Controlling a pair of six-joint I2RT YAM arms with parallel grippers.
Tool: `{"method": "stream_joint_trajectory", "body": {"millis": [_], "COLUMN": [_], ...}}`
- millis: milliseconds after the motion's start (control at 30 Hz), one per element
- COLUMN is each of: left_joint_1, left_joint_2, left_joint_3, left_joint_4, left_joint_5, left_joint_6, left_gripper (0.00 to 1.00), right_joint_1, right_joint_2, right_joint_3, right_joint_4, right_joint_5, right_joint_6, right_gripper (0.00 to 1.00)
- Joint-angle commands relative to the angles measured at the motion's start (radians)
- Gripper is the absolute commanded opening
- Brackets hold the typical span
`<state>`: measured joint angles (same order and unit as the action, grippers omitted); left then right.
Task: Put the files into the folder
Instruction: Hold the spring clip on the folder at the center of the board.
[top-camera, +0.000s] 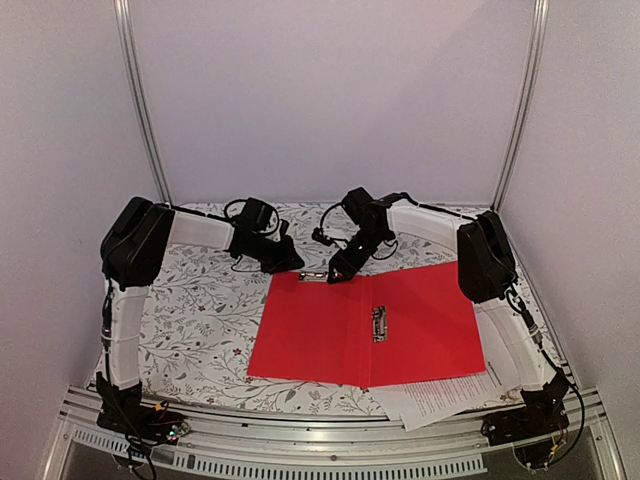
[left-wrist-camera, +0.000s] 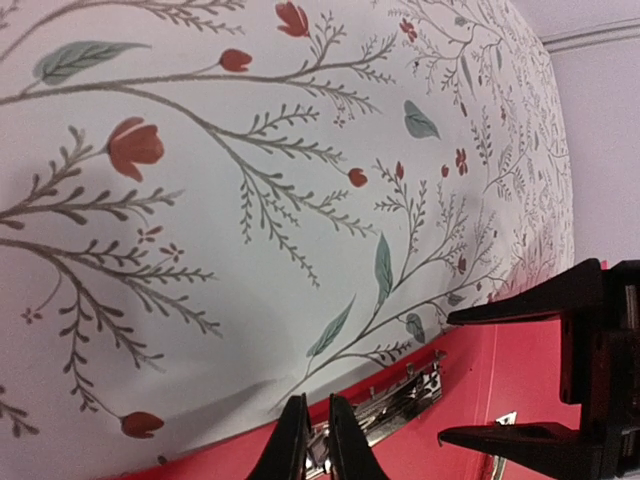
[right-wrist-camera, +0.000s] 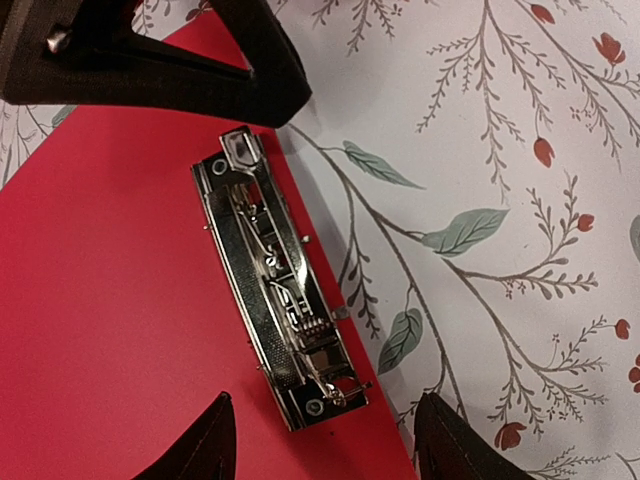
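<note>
Files poke from under the folder at its 5 o'clock corner. The folder lies open on the table. A clip sits at its 11 o'clock edge. The right claw straddles one end, wide. The left claw is narrow at the other end; I cannot tell if it grips.

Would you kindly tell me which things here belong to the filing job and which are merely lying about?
For the job:
- red folder, lying open
- printed sheets, partly under its near right corner
- metal clip at its far edge

Just there:
- floral table cover
- aluminium frame posts
</note>
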<state>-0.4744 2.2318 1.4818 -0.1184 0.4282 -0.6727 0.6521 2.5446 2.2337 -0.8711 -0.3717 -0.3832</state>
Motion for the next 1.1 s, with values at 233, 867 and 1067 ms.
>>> {"method": "stream_joint_trajectory", "body": {"millis": [233, 867, 1067], "left_joint_1": [0.015, 0.015, 0.015], "left_joint_2": [0.041, -0.012, -0.002], "left_joint_3": [0.000, -0.036, -0.042], "left_joint_4": [0.005, 0.010, 0.034], "left_joint_5": [0.010, 0.024, 0.055], "left_joint_6": [-0.012, -0.037, -0.060], "left_gripper": [0.17, 0.17, 0.13], "right_joint_1": [-0.004, -0.004, -0.005], "right_joint_2": [0.027, 0.034, 0.037], "right_joint_3": [0.016, 0.015, 0.015], "right_joint_4": [-0.023, -0.026, -0.026], "right_joint_5": [0.017, 0.029, 0.031], "right_joint_6": [-0.031, -0.036, -0.036], "right_gripper": [0.61, 0.61, 0.61]}}
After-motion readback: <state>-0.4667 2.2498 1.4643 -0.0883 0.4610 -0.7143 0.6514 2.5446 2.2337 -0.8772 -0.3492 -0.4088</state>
